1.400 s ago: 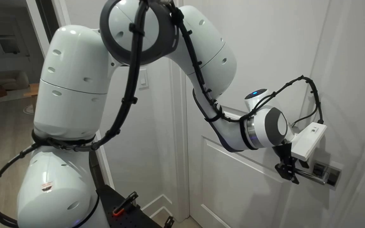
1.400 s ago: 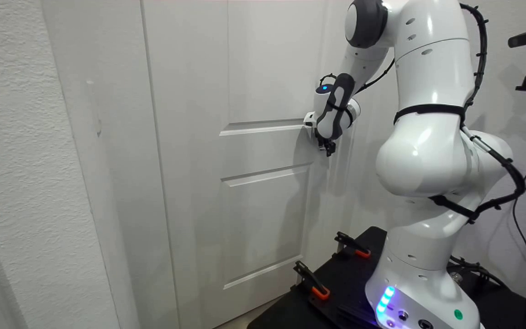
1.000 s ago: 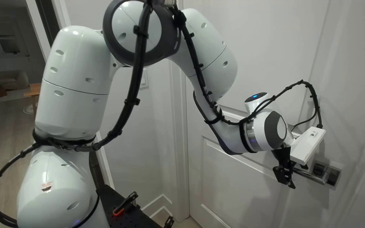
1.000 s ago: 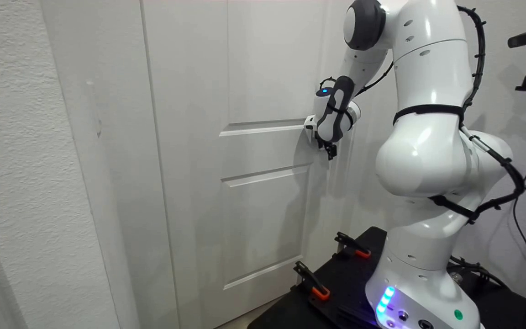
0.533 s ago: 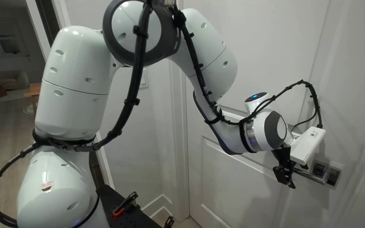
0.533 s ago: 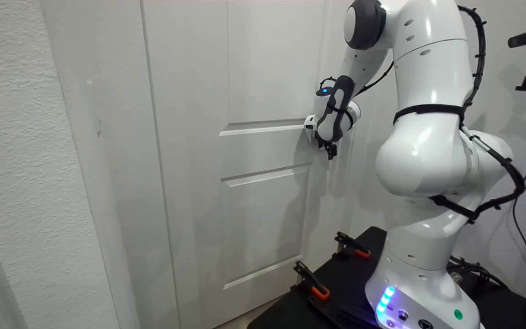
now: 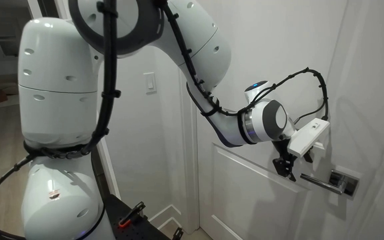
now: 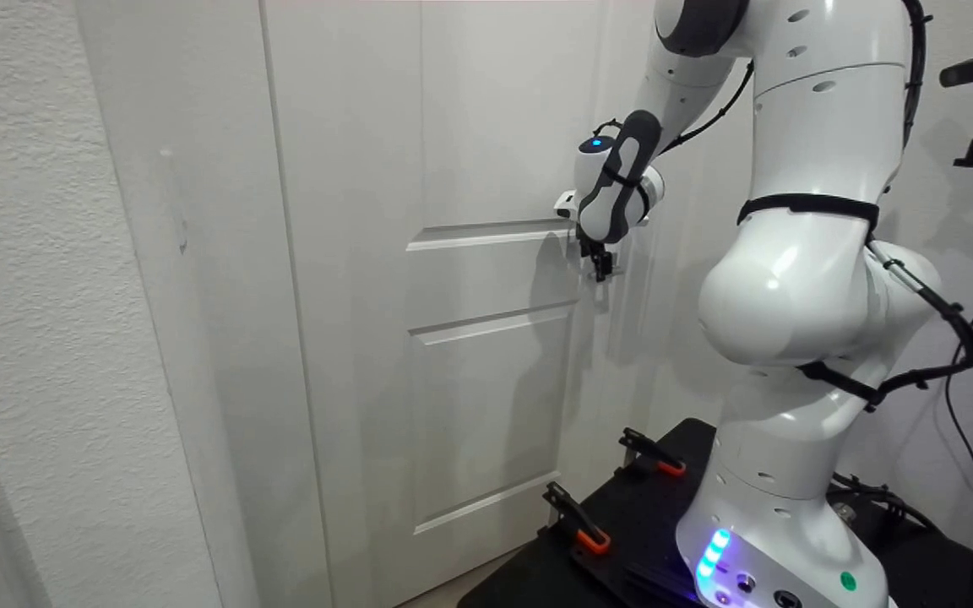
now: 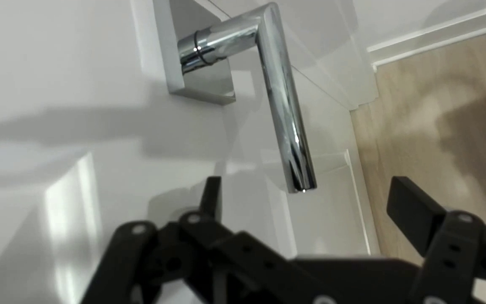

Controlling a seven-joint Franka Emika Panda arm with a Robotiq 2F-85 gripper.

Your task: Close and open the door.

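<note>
Jaws hang higher now, spread wide and empty; a short reach could slip off the door handle (image 9: 284, 101).

Both exterior views face the door (image 8: 478, 287), the wrist view its handle (image 9: 283, 101), close up.

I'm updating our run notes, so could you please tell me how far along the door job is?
Done: closing, apparently, as the door looks shut, with just a thin line along its edge in the wrist view.
In hand: nothing gripped; the gripper is open near the tip of the lever handle without touching it.
Left: opening, likely by turning the lever handle and swinging the door.
</note>
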